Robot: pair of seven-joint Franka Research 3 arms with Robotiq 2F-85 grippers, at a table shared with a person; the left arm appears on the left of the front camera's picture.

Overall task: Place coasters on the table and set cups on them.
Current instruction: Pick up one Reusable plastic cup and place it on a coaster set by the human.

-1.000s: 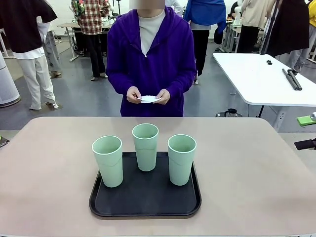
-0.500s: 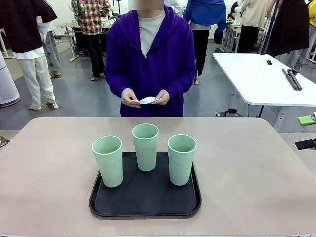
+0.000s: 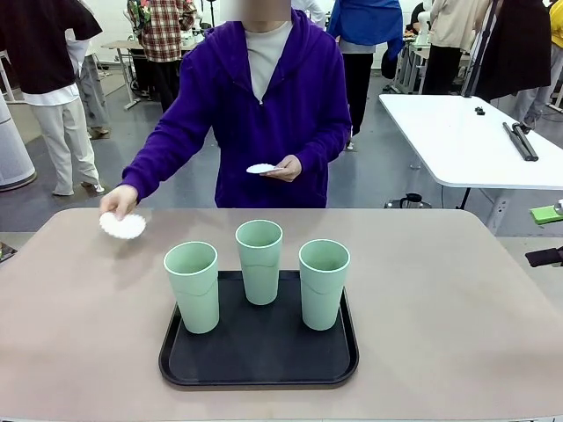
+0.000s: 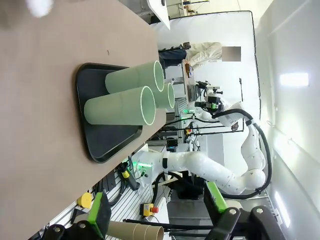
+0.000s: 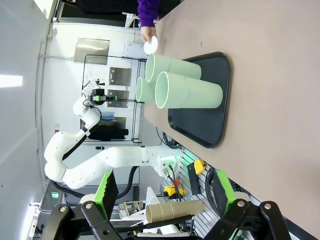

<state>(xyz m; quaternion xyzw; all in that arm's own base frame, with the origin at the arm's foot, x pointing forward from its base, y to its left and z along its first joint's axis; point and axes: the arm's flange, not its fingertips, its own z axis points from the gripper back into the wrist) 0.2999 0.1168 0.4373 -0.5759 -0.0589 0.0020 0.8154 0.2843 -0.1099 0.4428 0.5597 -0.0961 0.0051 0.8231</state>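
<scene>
The left jaws and right jaws stand apart. The paper coaster [image 3: 122,227] at ten o'clock of the tray [image 3: 255,367] may slide, leaving a cup [image 3: 192,287] off-centre.

One hand [image 3: 119,200] holds a paper doily [image 3: 122,226] at the tabletop's [image 3: 440,299] far left edge; the other hand [image 3: 283,169] holds a second doily [image 3: 261,168]; three mint tumblers [image 3: 259,261] stand on a black tray [image 3: 259,352] by the near edge
</scene>
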